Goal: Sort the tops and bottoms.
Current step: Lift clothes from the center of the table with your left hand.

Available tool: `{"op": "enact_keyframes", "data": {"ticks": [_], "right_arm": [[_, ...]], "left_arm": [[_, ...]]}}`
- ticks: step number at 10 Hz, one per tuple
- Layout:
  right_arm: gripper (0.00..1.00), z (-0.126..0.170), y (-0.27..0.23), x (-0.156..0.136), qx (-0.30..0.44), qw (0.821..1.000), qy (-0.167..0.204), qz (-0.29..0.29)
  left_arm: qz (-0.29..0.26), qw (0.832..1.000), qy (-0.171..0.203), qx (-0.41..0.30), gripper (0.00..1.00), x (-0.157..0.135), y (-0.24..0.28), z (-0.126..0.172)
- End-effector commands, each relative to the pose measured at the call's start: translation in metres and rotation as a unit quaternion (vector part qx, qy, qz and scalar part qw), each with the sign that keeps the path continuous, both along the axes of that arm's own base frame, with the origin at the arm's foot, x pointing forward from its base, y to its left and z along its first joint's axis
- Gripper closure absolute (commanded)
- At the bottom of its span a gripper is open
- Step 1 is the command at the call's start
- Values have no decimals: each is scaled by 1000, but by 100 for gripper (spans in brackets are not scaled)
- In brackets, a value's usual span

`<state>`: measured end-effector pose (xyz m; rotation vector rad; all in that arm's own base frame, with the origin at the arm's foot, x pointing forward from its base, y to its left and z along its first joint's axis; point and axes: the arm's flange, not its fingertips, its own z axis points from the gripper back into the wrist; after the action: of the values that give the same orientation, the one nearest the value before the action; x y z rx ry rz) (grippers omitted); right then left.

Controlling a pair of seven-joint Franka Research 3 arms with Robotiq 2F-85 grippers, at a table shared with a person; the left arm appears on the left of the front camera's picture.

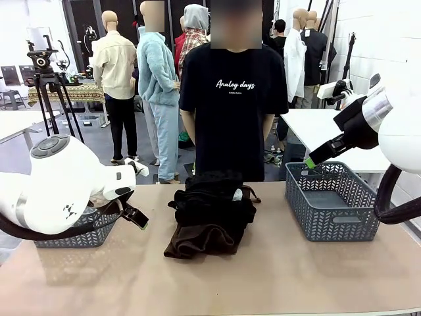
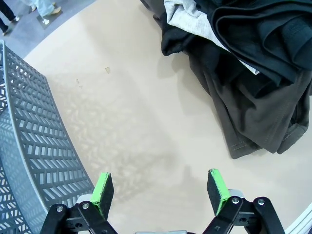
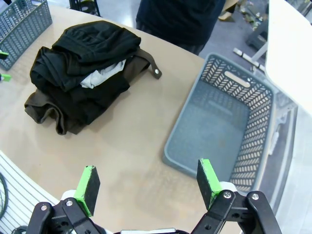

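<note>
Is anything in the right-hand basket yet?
No, the right-hand basket shows a bare floor; the garments lie heaped on the table.

Tabletop (image 1: 296,276): matt beige, smooth. Left basket (image 2: 34,136), right basket (image 3: 256,126): grey moulded plastic, lattice walls, faint sheen. Clothes all soft matt cloth, crumpled. Black garments (image 2: 263,34) thicker-looking, dark brown garment (image 2: 253,112) thin with stitched hem, pale grey garment (image 2: 187,17) smooth knit. Left gripper (image 2: 158,187) pads (image 2: 102,192): green, matt. Left arm shell (image 1: 59,178): glossy white plastic.

White rounded left arm (image 1: 56,187), right arm (image 1: 398,125), blk end effectors (image 2: 160,191) (image 3: 146,183), green pads (image 2: 103,192)
</note>
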<state>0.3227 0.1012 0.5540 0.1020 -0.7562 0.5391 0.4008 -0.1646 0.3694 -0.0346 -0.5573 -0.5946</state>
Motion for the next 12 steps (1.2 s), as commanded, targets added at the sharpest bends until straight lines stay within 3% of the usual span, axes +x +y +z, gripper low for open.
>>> {"op": "enact_keyframes", "data": {"ticks": [1, 12], "right_arm": [[0, -2, 2, 4, 7, 1000, -3, 4], [0, -2, 2, 4, 7, 1000, -3, 4]], "left_arm": [[2, 1000, 2, 4, 0, 0, 0, 0], [9, 1000, -8, 6, 0, 1, 1, -1]]}}
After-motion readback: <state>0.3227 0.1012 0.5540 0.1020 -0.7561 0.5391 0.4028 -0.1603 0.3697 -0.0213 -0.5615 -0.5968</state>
